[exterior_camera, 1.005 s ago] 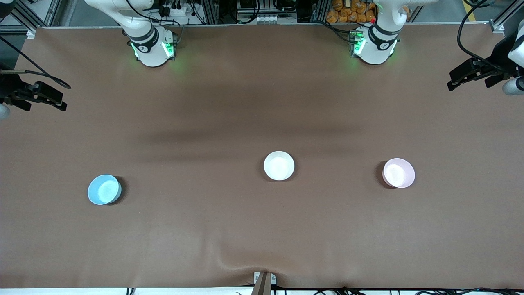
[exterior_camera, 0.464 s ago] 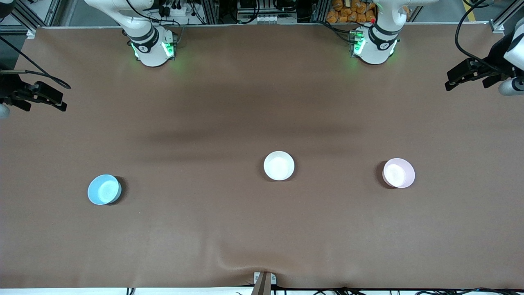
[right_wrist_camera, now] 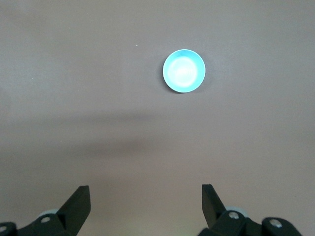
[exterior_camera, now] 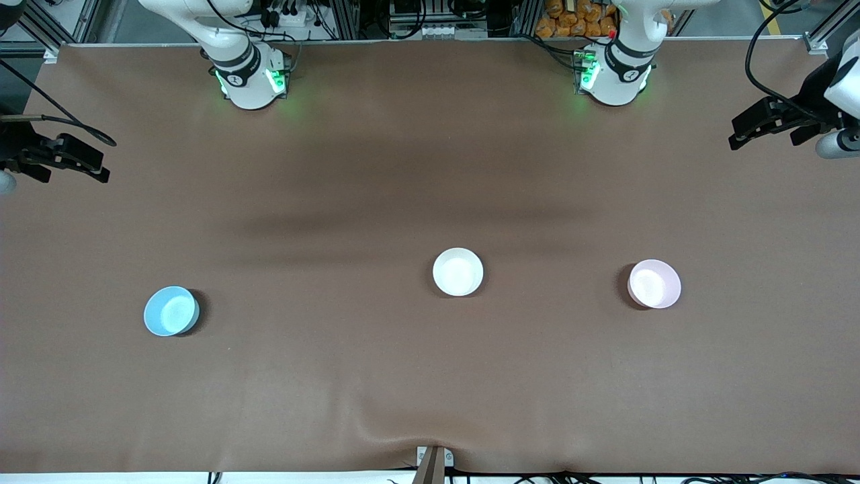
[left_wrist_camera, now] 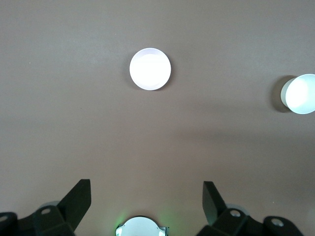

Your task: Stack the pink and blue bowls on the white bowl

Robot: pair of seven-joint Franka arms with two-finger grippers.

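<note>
Three small round plastic bowls sit apart on the brown table cover (exterior_camera: 430, 168). The glossy white bowl (exterior_camera: 458, 271) stands mid-table, the pale pink bowl (exterior_camera: 654, 284) toward the left arm's end and the sky-blue bowl (exterior_camera: 171, 310) toward the right arm's end. The left gripper (exterior_camera: 752, 131) hangs over its end's edge, jaws spread wide and empty, well apart from the pink bowl. The right gripper (exterior_camera: 84, 165), likewise splayed and empty, hangs well apart from the blue bowl.

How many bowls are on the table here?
3. The round light blue plastic bowl toward the right arm's end, the round white bowl mid-table, the round pale pink bowl toward the left arm's end. None stacked.
</note>
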